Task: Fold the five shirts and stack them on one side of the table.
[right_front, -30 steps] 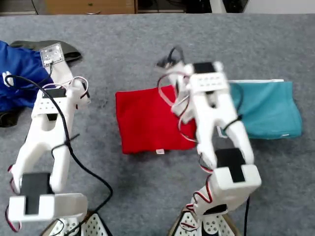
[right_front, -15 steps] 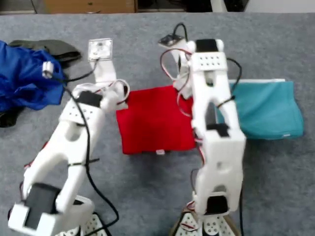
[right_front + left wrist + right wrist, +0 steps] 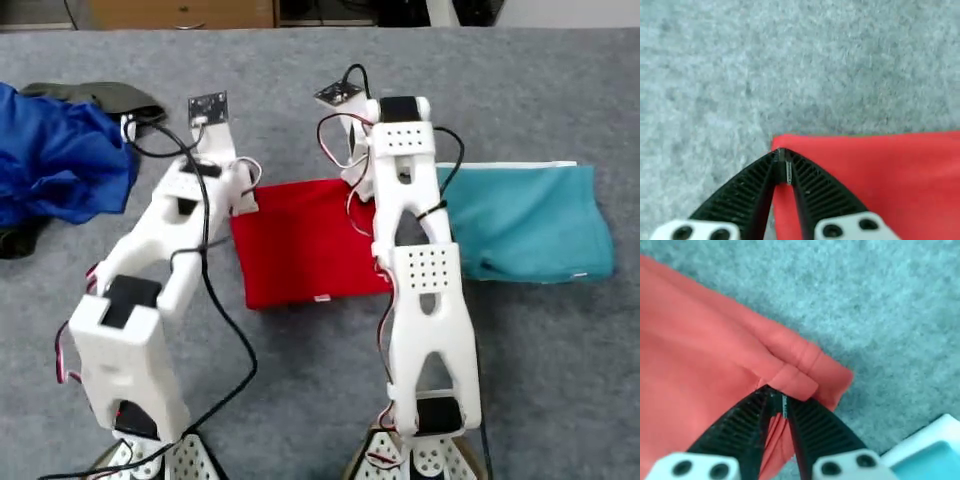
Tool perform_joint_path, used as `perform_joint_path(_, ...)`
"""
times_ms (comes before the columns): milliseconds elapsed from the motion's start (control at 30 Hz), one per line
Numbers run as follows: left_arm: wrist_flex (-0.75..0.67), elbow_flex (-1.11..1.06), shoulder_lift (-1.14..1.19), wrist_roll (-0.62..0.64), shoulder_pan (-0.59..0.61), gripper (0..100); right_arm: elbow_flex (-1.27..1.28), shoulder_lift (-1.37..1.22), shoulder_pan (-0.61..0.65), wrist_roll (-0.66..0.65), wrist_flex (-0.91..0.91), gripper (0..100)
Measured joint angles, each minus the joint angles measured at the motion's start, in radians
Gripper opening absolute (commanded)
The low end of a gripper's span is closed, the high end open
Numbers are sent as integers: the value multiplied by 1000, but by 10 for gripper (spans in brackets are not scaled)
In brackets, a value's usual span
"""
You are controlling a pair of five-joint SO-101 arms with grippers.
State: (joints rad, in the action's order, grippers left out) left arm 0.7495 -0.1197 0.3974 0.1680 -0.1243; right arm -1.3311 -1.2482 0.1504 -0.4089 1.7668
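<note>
Blue shirt point(image 3: 60, 160): unfolded heap at 9 o'clock on the grey counter point(image 3: 560, 90).
Left hand point(image 3: 782, 167): tips pressed together on the 11 o'clock corner of the red shirt point(image 3: 300, 250).
Red shirt: folded flat at the centre.
Right hand point(image 3: 775, 399): shut tips pressing on its 1 o'clock corner fold.
Teal shirt point(image 3: 530, 225): folded, near, at 3 o'clock.
Risk: both hands only press, so uneven pushing could slip a corner and open the fold.
Room: bare felt at 12 and 6 o'clock; the teal edge crowds 3 o'clock.
</note>
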Motion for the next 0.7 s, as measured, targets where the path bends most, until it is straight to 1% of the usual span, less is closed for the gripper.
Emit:
perform_joint_path(100,38,63,38,0,0,19,-31,-9,0,0,5,2)
perform_joint_path(200,61,80,38,0,0,19,-32,-3,-12,0,5,2)
perform_joint_path(333,109,83,-37,-2,3,19,-21,60,-49,0,5,2)
perform_joint_path(500,167,83,-192,-5,3,19,160,285,-57,37,5,2)
perform_joint_path(600,198,83,-221,-5,3,19,301,433,-54,40,-5,2)
perform_joint_path(700,213,60,-233,-20,3,19,391,511,-32,40,-51,2)
